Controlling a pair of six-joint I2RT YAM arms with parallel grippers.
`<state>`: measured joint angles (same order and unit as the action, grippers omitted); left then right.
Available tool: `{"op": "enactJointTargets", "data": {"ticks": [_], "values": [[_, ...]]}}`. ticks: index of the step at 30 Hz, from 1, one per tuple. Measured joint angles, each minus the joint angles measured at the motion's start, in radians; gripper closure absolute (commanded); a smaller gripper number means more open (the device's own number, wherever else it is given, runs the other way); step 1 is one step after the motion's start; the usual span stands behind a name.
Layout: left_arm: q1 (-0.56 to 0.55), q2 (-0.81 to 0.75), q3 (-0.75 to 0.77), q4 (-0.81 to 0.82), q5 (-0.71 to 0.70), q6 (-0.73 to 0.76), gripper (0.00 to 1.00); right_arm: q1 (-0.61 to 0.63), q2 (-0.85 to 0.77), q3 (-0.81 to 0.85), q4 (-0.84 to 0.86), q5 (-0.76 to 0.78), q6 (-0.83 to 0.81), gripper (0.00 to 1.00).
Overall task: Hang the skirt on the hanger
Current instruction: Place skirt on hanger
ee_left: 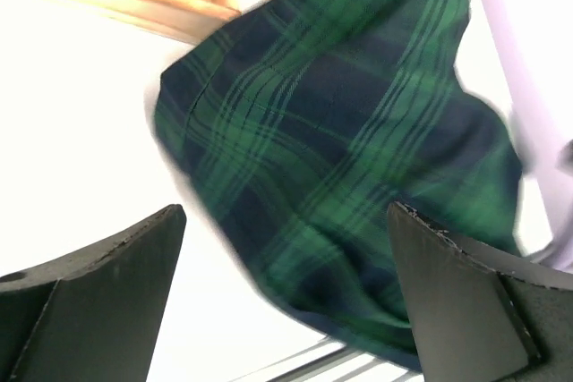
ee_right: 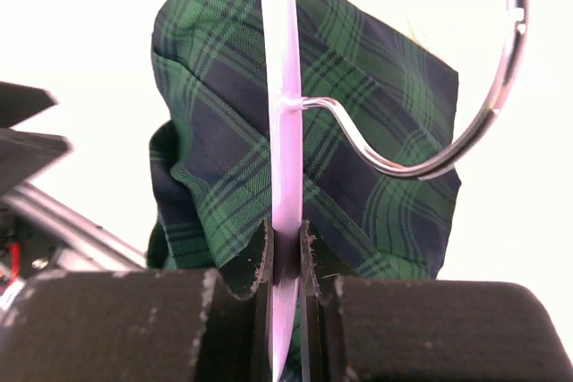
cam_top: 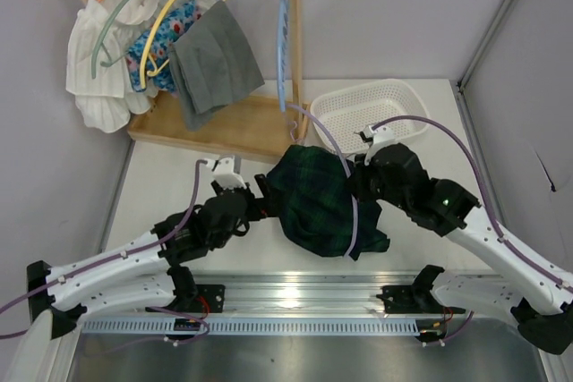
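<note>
The skirt [cam_top: 322, 199] is dark green and navy plaid and hangs bunched over a lilac plastic hanger [cam_top: 347, 181] with a metal hook between the two arms. My right gripper [cam_top: 365, 178] is shut on the hanger; in the right wrist view the lilac bar [ee_right: 285, 131] runs up from between the fingers [ee_right: 255, 261], with the metal hook [ee_right: 466, 131] curving right and the skirt [ee_right: 224, 149] behind. My left gripper [cam_top: 267, 203] is open at the skirt's left edge; in the left wrist view the skirt [ee_left: 340, 167] fills the space beyond the spread fingers [ee_left: 98, 284].
A wooden clothes rack [cam_top: 224, 123] stands at the back left with several hangers and garments, including a grey cloth [cam_top: 215, 60] and a white one [cam_top: 98, 69]. A white mesh basket [cam_top: 372, 109] sits at the back right. A metal rail [cam_top: 304, 297] runs along the near edge.
</note>
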<state>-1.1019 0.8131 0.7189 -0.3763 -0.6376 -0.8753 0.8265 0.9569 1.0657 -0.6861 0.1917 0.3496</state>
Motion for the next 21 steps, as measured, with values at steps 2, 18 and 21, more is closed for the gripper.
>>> {"op": "enactJointTargets", "data": {"ticks": [2, 18, 21], "values": [[0.031, 0.022, 0.0, 0.03, 0.082, 0.087, 0.0, -0.002, 0.017, 0.066, -0.039, -0.022, -0.02, 1.0], [0.031, 0.072, 0.132, 0.109, 0.457, 0.414, 0.0, -0.002, 0.109, 0.094, -0.045, -0.042, 0.086, 1.0], [0.018, 0.143, 0.274, 0.069, 0.405, 0.402, 0.0, 0.009, 0.13, 0.094, -0.03, -0.05, 0.065, 1.0]]}}
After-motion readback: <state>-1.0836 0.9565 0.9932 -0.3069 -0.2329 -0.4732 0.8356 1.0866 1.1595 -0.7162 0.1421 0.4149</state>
